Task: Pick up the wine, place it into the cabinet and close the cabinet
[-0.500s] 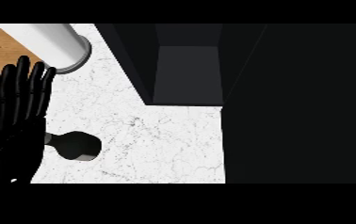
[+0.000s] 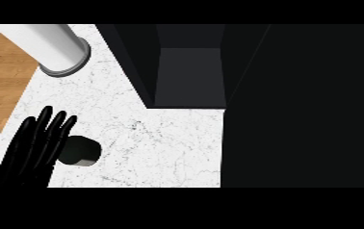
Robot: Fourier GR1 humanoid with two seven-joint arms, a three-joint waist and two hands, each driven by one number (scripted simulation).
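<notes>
**Counter** [image 2: 163, 146]: white marbled top, filling the middle and lower left of the head view. A strip of wooden floor [image 2: 14, 74] shows beyond its left edge, at about 9 o'clock.

**Cabinet** [image 2: 188, 76]: dark, open-fronted box at 12 o'clock, standing on the counter. Its inside is a grey recess with dark side walls. A wide black panel [image 2: 295, 108], apparently its door though I cannot tell for sure, covers the whole right side from 1 to 5 o'clock.

**Cylinder** [image 2: 53, 47]: pale, tall round object with a grey rim at its base, at 10 to 11 o'clock, standing on the counter's left edge, well apart from the cabinet's opening.

**Wine** [image 2: 82, 151]: dark bottle seen from the side at a slant, at 8 o'clock on the counter, outside the cabinet and well apart from it. Only a rounded black body and a paler patch at its lower edge show; whether it stands upright or tilts cannot be told.

**Left hand** [image 2: 35, 146]: black, at 8 o'clock, entering from the lower left edge. Fingers straight and slightly spread, pointing toward 12 o'clock. It lies just beside the wine on the bottle's left and overlaps its edge; the fingers are not curled round it. Actual contact cannot be told.

**Right hand**: does not show.
</notes>
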